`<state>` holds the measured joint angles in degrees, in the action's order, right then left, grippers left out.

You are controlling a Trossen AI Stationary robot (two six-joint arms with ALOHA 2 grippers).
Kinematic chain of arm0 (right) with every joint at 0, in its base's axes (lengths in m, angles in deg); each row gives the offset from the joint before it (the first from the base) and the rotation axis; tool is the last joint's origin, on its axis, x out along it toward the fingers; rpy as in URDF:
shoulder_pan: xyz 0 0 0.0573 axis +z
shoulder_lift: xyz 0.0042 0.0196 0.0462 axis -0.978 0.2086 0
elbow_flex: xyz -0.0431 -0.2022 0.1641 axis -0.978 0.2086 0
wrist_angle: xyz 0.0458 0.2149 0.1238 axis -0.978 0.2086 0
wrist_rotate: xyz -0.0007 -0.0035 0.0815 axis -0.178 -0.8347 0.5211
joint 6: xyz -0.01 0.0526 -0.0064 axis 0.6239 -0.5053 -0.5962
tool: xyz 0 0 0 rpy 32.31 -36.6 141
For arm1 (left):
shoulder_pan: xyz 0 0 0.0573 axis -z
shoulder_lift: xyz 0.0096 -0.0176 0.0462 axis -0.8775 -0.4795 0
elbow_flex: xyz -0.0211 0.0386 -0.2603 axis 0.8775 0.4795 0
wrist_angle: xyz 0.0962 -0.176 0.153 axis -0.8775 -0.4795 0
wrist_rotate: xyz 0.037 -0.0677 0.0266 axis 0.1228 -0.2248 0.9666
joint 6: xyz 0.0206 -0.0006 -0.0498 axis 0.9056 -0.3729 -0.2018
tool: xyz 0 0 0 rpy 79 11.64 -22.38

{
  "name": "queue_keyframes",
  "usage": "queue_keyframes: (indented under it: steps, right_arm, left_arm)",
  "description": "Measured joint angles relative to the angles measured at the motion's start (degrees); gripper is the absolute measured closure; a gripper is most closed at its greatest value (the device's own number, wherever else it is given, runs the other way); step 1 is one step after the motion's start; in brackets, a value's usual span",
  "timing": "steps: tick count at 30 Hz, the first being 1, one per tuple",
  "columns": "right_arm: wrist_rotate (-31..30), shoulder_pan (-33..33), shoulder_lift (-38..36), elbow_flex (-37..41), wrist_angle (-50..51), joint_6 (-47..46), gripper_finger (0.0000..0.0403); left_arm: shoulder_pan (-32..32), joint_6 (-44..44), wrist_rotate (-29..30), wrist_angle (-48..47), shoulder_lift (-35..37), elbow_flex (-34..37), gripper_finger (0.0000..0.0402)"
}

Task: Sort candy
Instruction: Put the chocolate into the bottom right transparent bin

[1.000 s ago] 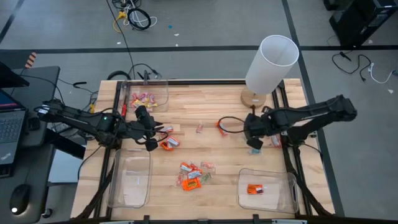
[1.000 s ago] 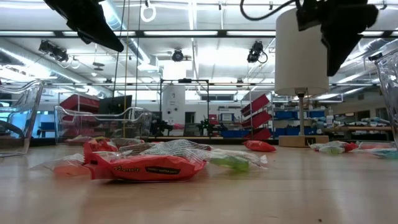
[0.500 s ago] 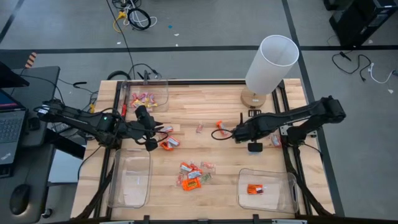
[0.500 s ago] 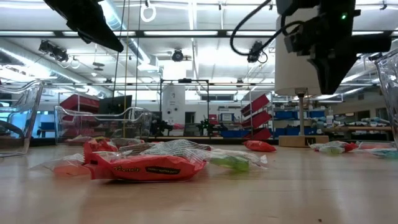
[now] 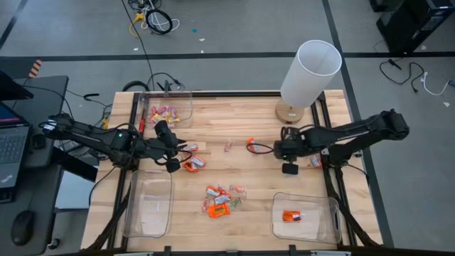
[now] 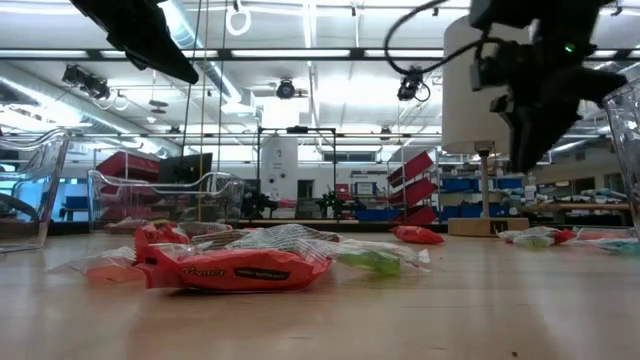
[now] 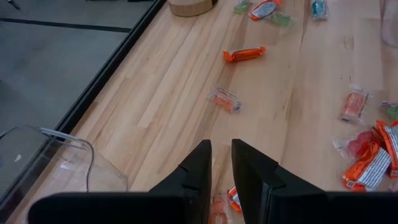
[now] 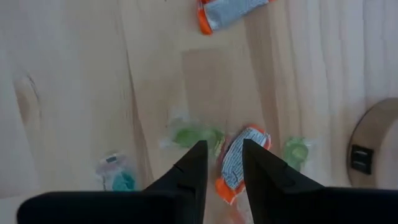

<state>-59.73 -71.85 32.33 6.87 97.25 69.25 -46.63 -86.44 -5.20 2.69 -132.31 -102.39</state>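
Three clear bins [image 5: 148, 206] (one lamp [image 5: 307, 78])

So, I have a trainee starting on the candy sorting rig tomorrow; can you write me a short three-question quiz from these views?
1. True or false: the bin at the table's front left holds several orange candies.
2. What colour is the candy in the front right bin? A) green B) orange C) pink
3. Fill in: the tall white cylinder stands on a round wooden ____ at the table's back right.

Key
1. False; no candy shows in it.
2. B; one orange candy lies inside.
3. Base.
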Motion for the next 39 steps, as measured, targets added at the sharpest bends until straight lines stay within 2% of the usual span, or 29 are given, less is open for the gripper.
queue_keyframes:
  steps: [4, 11, 16, 19, 22, 29, 39]
  right_arm:
    - [-1.25, -0.04, -3.34, 6.38, -2.5, -2.89, 0.0311]
    - [-1.42, -1.77, -3.64, 6.61, -1.58, -9.7, 0.0309]
    - [-1.42, -4.01, -3.66, 6.61, -0.68, -18.48, 0.0306]
    - [-1.03, -5.29, -3.37, 6.61, -0.66, -27.34, 0.0302]
    - [1.69, -6.05, -3.05, 6.61, -1.66, -34.44, 0.0298]
    - [2.21, -5.75, 1.1, 6.61, -1.84, -41.27, 0.0291]
    - [2.25, -5.76, 10.24, 6.61, -2.05, -45.37, 0.0285]
  left_arm:
    - [0.01, 0.0, 0.0, 0.31, 0.0, 0.0, 0.0335]
    - [0.0, 0.0, 0.0, 0.67, 0.0, 0.0, 0.0335]
    - [0.0, 0.0, 0.0, 0.65, 0.0, 0.0, 0.0335]
    - [0.0, 0.0, 0.0, 0.62, 0.0, 0.0, 0.0335]
    - [0.0, 0.0, 0.0, 0.59, 0.0, 0.0, 0.0335]
    - [0.0, 0.54, 0.01, 0.46, 0.0, 0.0, 0.0335]
    - [0.0, 1.09, 0.0, 0.46, 0.0, 0.0, 0.0335]
